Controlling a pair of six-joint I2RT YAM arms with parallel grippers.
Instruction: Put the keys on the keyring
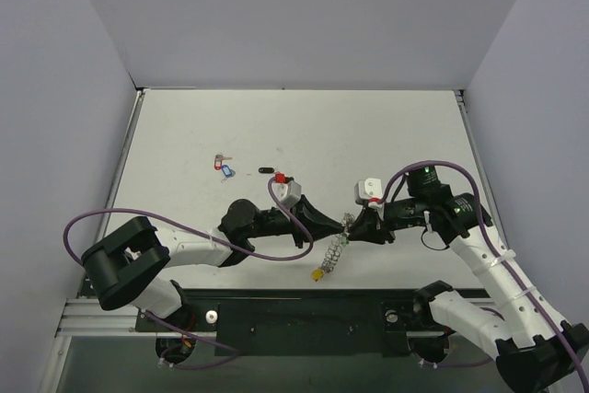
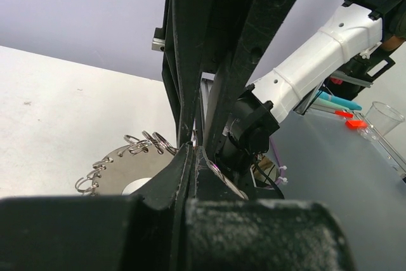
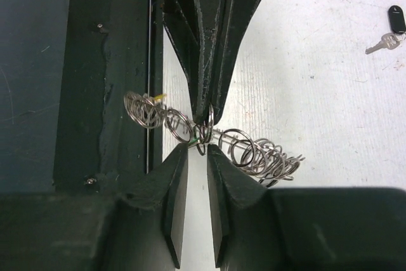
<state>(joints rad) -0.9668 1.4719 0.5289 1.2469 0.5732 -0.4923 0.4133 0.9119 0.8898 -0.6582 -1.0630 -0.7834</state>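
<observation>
Keyring (image 3: 248,151) held above the near part of the desk (image 1: 368,126), between the two tool tips. From overhead its long axis ran from the tips obliquely down towards the near left, with the yellow tag (image 1: 317,273) at the lower end. In the right wrist view it was seen edge-on, its fringe of loops strung from upper left to lower right. The left tool (image 3: 206,116) had its fingers pressed together on the ring's edge. The right tool (image 3: 198,149) met it tip to tip with only a narrow slit between its fingers. A loop lay at that slit, but whether it was gripped could not be told. The ring's plate was largely hidden behind the fingers in the left wrist view. The keys (image 1: 222,165) lay loose on the desk, well apart to the far left.
</observation>
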